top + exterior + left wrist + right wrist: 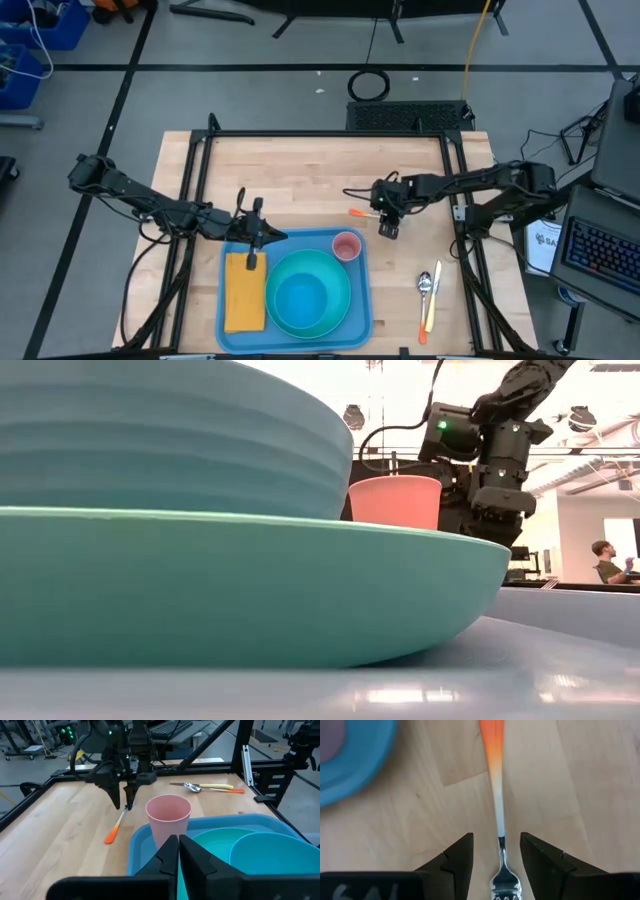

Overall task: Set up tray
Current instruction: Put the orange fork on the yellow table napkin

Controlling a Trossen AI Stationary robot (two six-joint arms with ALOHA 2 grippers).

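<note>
Fork pickup: my right end effector hangs open astride it; next I drop, pinch. Left end effector closed over tray.

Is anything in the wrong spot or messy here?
Nothing is spilled or broken. One fork with an orange handle lies alone on the wood beside the blue tray, away from the spoon and other cutlery at the table's right edge. The open right gripper straddles it.
</note>
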